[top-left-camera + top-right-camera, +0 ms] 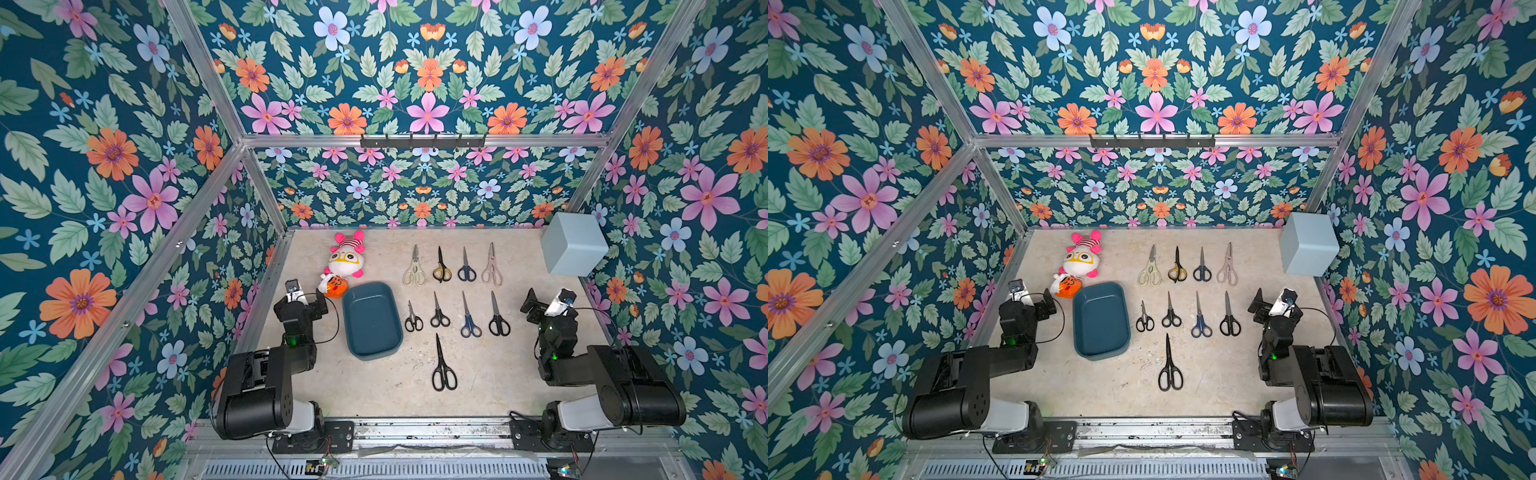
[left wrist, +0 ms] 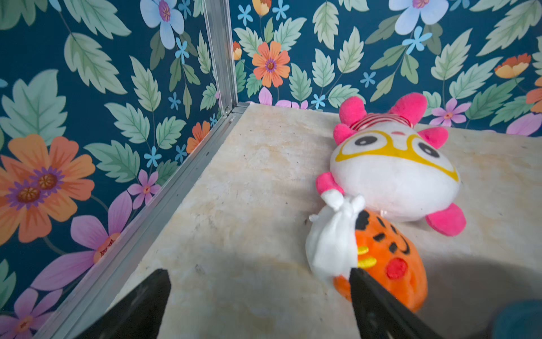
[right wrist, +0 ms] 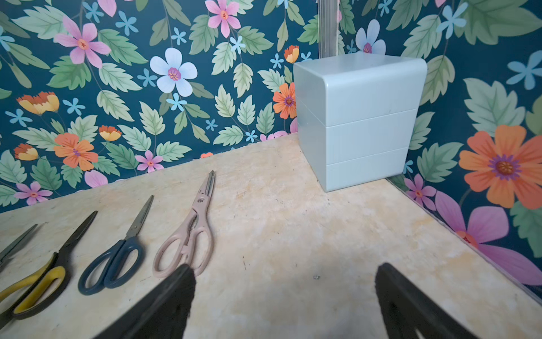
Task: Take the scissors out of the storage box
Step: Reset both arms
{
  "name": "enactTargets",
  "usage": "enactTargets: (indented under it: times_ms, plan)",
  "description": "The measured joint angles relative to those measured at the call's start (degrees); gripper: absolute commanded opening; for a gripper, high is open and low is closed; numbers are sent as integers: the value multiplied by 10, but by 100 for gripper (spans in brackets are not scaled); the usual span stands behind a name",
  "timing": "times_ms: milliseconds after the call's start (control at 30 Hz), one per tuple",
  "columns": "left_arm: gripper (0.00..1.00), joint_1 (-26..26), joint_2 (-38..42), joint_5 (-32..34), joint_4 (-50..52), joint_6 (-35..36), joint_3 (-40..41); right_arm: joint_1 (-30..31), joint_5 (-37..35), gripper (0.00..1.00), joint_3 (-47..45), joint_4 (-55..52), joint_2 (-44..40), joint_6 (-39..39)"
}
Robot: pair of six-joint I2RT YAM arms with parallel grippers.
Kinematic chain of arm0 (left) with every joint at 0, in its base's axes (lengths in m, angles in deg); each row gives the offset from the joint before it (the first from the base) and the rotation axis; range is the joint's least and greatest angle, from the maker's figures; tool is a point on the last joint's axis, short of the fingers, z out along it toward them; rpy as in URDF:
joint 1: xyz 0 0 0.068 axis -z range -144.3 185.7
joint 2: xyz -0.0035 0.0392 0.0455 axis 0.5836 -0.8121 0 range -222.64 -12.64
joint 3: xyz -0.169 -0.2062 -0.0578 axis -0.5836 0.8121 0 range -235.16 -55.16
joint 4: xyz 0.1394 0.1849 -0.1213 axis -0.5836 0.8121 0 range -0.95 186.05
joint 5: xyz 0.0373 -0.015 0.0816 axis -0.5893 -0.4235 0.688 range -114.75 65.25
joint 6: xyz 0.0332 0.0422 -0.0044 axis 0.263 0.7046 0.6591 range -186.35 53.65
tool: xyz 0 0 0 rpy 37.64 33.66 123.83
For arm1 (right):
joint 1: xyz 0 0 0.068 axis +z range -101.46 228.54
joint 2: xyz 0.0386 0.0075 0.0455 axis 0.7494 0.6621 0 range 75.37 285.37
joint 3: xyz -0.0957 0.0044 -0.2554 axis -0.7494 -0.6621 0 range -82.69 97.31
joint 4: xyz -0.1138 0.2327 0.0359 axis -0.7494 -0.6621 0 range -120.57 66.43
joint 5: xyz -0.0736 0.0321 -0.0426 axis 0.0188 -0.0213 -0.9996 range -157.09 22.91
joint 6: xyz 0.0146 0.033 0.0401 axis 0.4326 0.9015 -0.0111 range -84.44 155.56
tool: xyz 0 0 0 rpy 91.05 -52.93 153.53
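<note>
We find the storage box [image 1: 372, 320] on the surface [image 1: 374, 395], left of centre. Its dark teal interior is bare in both top views, with no blade or handle showing inside it. The scissors [image 1: 438, 309] all lie outside it, flat on the surface to its right and apart from one another.

We count nine pairs:
- **Far row of four:** the cream pair [image 1: 414, 262], the yellow-black pair [image 1: 440, 264], the navy pair [image 1: 465, 264] and the pale pink pair [image 1: 492, 262].
- **Middle row of four:** pairs with black and blue handles.
- **Nearest the arms:** the large black pair [image 1: 441, 361], lying alone.

Blades point toward the back wall throughout.

The left gripper [image 2: 258, 277] has its jaws spread wide with nothing between them. It faces the plush toy [image 2: 393, 176], which lies just beside the box's far corner. The right gripper [image 3: 284, 271] is likewise spread and empty, looking toward the pale grey-blue cube [image 3: 357, 123] in the far corner. Neither gripper touches any pair.

Our judgement is that the removal is complete as far as these views show. Nothing is left in the box to lift out, and we see no outstanding step.
</note>
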Motion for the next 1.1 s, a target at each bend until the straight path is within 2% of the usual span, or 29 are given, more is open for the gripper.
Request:
enactTargets:
  times_ms: [167,400,633,733,867,1000,1100]
  plan:
    - [99,-2,15,-12,-5,3,21,0,4,99,0,4,0,0]
    - [99,-17,-12,-39,23,10,-30,0,10,99,0,4,0,0]
    - [99,-20,20,-32,9,-3,22,0,10,99,0,4,0,0]
    - [99,-21,47,-38,46,-5,13,0,10,99,0,4,0,-2]
    - [99,-16,50,-57,11,-44,39,0,10,99,0,4,0,-2]
    - [99,26,-4,-39,-50,-47,34,0,10,99,0,4,0,-2]
    - [99,89,-95,17,-125,-21,39,0,10,99,0,4,0,-2]
